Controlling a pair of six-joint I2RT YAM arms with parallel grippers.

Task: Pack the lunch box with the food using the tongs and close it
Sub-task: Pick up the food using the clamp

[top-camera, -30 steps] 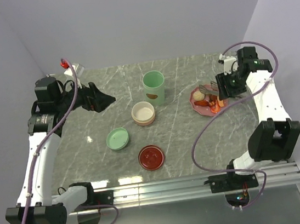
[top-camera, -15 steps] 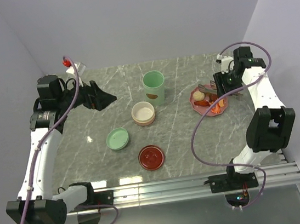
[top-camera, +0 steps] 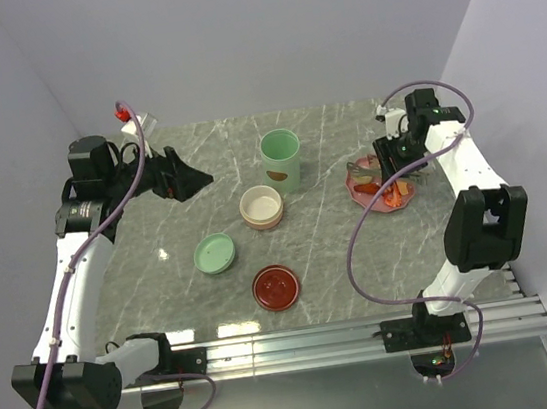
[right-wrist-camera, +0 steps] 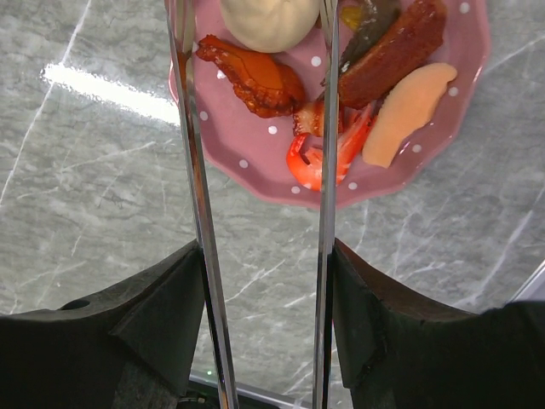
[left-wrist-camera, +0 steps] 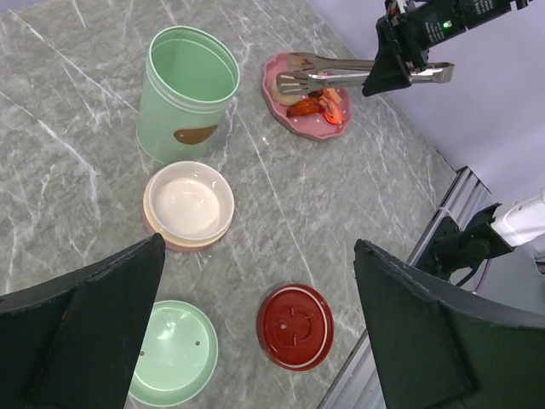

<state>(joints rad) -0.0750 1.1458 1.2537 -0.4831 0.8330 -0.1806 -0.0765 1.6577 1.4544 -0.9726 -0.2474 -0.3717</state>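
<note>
Thin silver tongs (right-wrist-camera: 194, 170) run up between my right gripper's (right-wrist-camera: 266, 256) fingers, which are shut on their two arms. The tong tips hang apart over the pink plate (right-wrist-camera: 255, 145), on either side of a pale round piece (right-wrist-camera: 268, 21). The rest of the food, reddish-brown (right-wrist-camera: 255, 81) and orange (right-wrist-camera: 409, 111) pieces, lies on the plate. From above, the tongs (top-camera: 364, 164) reach left from the right gripper (top-camera: 394, 161). The lunch box's tall green container (top-camera: 281, 160) stands open mid-table. High at the left, my left gripper (top-camera: 195, 182) is open and holds nothing.
A cream bowl (top-camera: 261, 206) with a pink rim sits in front of the green container. Nearer the arms lie a green lid (top-camera: 214, 253) and a red lid (top-camera: 276, 287). The metal base rail (top-camera: 312, 341) runs along the near edge. Walls close the back and sides.
My right arm has swung the tongs a little to the left and down over the plate. The left arm has barely shifted.
</note>
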